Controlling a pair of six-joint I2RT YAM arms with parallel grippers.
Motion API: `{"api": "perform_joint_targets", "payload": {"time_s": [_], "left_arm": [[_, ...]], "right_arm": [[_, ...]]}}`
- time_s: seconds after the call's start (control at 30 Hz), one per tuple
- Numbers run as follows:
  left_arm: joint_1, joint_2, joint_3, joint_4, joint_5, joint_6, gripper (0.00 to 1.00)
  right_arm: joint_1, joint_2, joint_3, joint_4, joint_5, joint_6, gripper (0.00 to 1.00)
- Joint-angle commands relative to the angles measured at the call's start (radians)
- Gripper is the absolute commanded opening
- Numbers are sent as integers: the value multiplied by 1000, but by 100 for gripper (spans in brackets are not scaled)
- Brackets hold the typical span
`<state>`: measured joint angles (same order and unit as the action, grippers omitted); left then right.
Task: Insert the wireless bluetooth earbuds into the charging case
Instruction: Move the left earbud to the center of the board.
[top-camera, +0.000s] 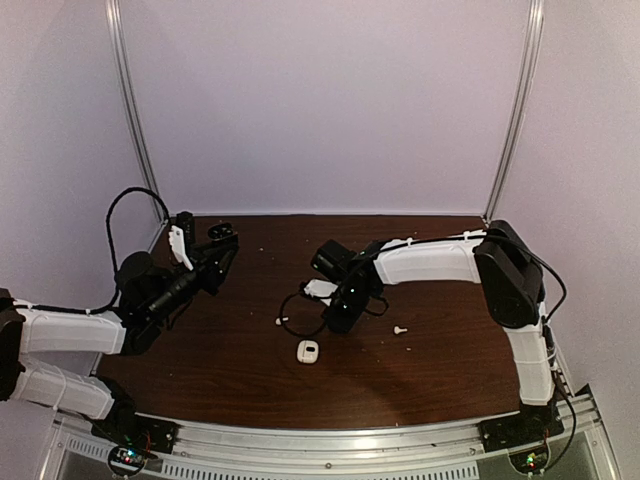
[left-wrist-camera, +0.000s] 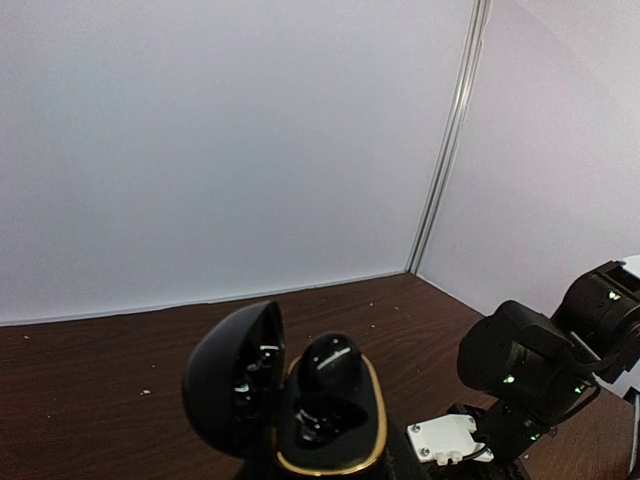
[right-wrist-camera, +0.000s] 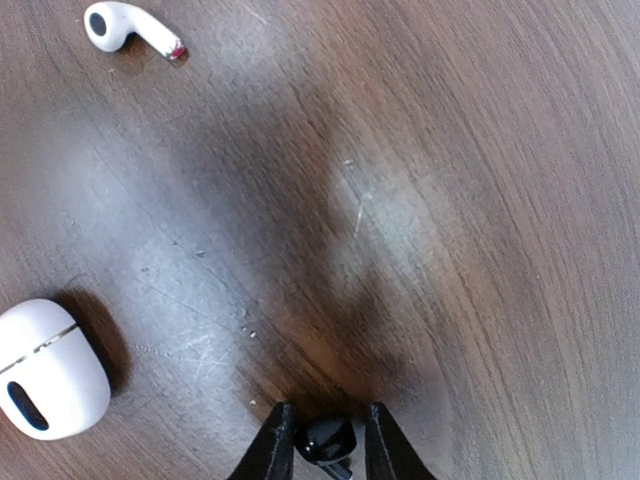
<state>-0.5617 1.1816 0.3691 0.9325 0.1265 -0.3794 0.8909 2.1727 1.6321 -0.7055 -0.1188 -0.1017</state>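
The right fingers (right-wrist-camera: 275, 447) are part open around a black earbud (right-wrist-camera: 326, 438) close to the worktop (right-wrist-camera: 450, 200). The left fingers (top-camera: 224, 252) grip the open black charging case (left-wrist-camera: 330, 440), which has a second black earbud (left-wrist-camera: 332, 362) seated inside.

Glossy black plastic charging case (left-wrist-camera: 225, 390) (gold-trimmed); scratched wood-grain table (right-wrist-camera: 450, 200); smooth white earbud (right-wrist-camera: 125, 25).

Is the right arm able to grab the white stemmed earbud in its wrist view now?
Probably not yet: its fingers are part open around a small black earbud, though only bare wooden table separates them from the white stemmed earbud.
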Motion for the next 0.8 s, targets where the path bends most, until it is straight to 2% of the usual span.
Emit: {"api": "perform_joint_targets", "payload": {"time_s": [0.0,0.17,0.4,0.77], "left_arm": [[9,-9,20,43,4,8,0],[9,-8,23,43,3,6,0],[8,-13,21,35,-3,5,0],[9,-7,27,40,-1,4,0]], "right_arm": [[-9,24,8,-31,48,20,24],[-45,18,-1,-21,24,58,24],[-88,2,-30,-3,12,83,33],[-92,8,-30,-27,-30,66,28]]}}
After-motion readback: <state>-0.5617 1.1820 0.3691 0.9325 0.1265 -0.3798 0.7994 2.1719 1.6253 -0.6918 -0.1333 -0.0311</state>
